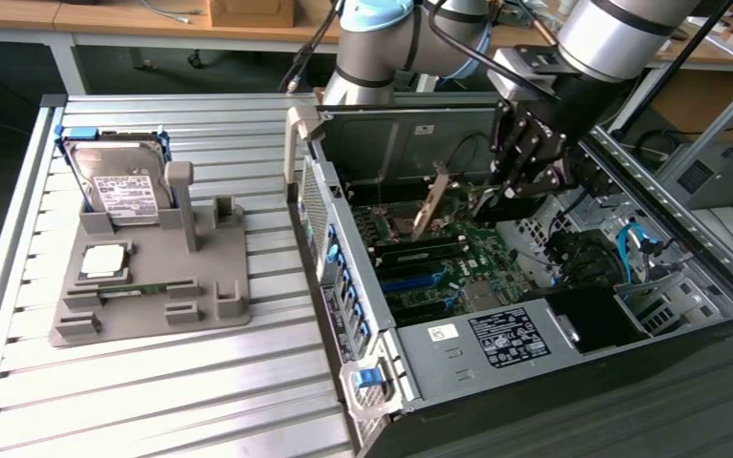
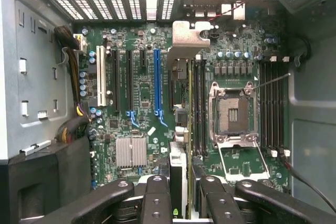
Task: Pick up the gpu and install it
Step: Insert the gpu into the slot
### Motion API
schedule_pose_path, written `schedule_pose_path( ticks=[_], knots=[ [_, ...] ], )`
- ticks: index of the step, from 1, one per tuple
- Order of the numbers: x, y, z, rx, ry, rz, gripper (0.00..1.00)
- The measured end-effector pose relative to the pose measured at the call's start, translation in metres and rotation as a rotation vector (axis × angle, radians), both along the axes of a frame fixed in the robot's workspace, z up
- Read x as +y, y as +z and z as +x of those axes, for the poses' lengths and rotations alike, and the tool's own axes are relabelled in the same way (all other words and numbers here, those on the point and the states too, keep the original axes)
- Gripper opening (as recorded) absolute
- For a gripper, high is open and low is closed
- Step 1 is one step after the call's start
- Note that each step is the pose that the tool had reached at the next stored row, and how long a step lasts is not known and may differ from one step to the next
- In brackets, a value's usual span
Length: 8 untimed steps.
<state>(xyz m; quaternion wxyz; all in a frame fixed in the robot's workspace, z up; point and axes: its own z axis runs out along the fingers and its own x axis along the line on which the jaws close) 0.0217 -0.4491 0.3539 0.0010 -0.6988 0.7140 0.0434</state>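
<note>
A ribbed metal table [image 1: 150, 401] is seen in a workshop, with a grey tray [image 1: 220, 315] laid on it towards the exterior view's left. A hard drive [image 1: 122, 186] is propped upright at the tray's far end, and a square processor chip [image 1: 103, 260] lies flat just in front of it. To the exterior view's right, an open computer case [image 1: 469, 367] lies on its side with its motherboard [image 1: 450, 272] exposed. The hand [image 1: 479, 200] is lowered into the case and is clamped on the gpu [image 1: 431, 208], which is held on edge and slightly tilted over the motherboard. In the wrist view the gpu is seen edge-on between the dark fingers [image 2: 156, 198], lined up between the blue slot [image 2: 157, 85] and the empty processor socket [image 2: 231, 109]. Whether it touches the board cannot be told.
</note>
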Motion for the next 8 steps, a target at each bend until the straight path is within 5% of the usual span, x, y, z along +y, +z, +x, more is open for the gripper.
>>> schedule_pose_path(
  ticks=[8],
  knots=[
    [-0.0007,-0.0018,-0.0026,0.0,0.0,0.0,0.27]
  ],
)
